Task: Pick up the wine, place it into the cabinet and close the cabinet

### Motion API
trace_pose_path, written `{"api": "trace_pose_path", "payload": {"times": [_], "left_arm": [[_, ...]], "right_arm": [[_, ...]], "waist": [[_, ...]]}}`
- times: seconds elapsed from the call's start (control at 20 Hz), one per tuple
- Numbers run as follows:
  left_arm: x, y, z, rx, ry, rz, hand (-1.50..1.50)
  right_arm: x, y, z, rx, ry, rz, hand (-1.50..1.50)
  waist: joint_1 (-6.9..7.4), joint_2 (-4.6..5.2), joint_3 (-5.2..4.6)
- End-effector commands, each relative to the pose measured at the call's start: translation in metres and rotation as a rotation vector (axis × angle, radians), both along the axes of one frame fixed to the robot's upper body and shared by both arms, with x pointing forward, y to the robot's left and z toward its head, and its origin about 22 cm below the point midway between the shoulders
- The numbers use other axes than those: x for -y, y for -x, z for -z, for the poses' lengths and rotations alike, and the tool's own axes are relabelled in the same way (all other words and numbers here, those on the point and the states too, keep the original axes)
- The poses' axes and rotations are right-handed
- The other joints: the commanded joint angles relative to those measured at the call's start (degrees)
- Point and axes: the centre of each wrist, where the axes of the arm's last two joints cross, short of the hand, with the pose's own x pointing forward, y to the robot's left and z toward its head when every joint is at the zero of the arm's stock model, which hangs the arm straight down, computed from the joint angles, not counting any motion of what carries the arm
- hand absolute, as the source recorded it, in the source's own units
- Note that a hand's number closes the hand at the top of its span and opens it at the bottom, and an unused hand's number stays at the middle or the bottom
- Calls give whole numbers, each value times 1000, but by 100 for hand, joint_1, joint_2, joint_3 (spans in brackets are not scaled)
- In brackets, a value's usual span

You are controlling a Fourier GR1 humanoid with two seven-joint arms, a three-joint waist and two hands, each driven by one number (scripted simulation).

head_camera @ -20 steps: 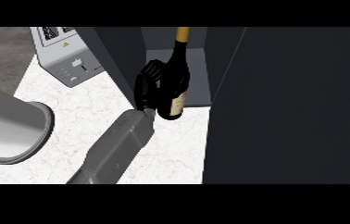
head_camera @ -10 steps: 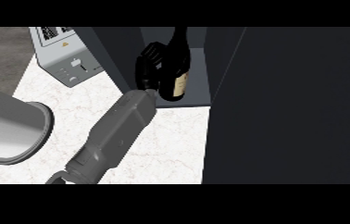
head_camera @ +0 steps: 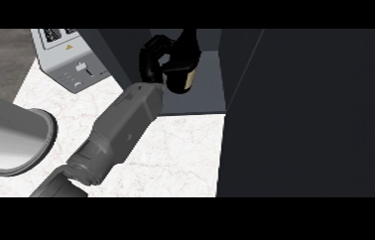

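Now left hand far inside open cabinet, fingers curled round wine bottle. Bottle dark, pale label near bottom, leaning a bit, base over cabinet floor. Grey forearm stretches from near left over white marble counter. Big dark cabinet door on right. Grey box far left. Round grey rim at left edge.
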Motion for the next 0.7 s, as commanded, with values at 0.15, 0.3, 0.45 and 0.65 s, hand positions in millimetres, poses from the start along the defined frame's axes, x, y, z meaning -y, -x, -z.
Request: {"api": "trace_pose_path", "payload": {"times": [0.15, 0.3, 0.45, 0.65], "left_arm": [[-16, -14, -10, 32, -221, -93, -150], [-28, -14, -3, 3, -241, -97, -150], [-42, -17, -4, -15, -258, -112, -150], [-34, -17, -5, -44, -269, -130, -150]], "right_arm": [[7, 20, -18, 42, -64, -54, -150], [-2, 26, -17, 47, -79, -57, -150], [5, 32, -21, 38, -73, -71, -150], [1, 20, -16, 51, -68, -85, -150]], "waist": [[-66, 14, 8], [-63, 6, 3], [-117, 25, 4], [-120, 49, 4]]}}
